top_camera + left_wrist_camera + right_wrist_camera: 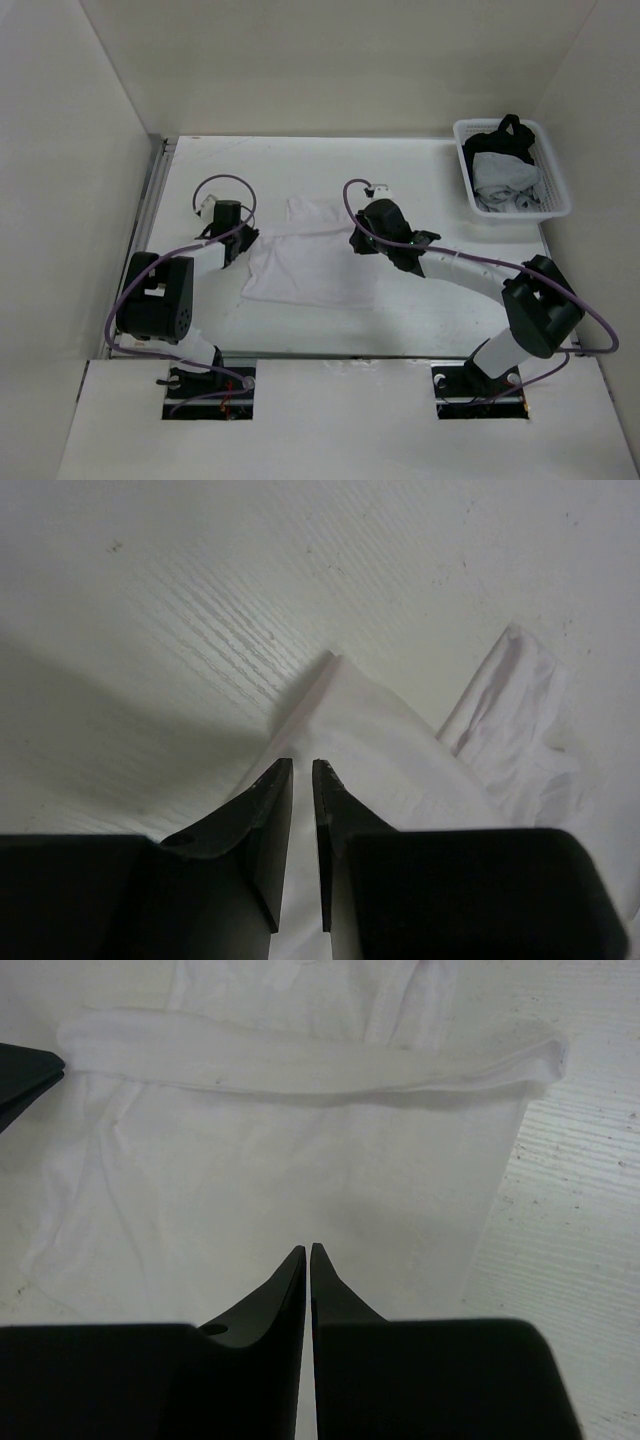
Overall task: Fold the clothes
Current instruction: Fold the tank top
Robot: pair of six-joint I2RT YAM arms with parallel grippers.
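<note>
Looking down from the top view, the clothes point(305, 265) lie mid-frame on the table point(430, 180), with the left gripper point(243, 237) at their left edge and the right gripper point(358, 242) at their right. Their long axis, I judge, runs left to right across the frame, with a narrower part toward the top.

In the left wrist view, the left gripper point(303, 770) has its jaws nearly together over the cloth's edge at lower centre. Whether fabric is nipped I cannot tell. A weak hold on one thin layer could slip or skew the fold.

In the right wrist view, the right gripper point(307, 1250) is almost pressed together above the clothes point(300, 1160), nothing visibly between. Dragging fingers could unroll the folded band across the upper frame.
</note>
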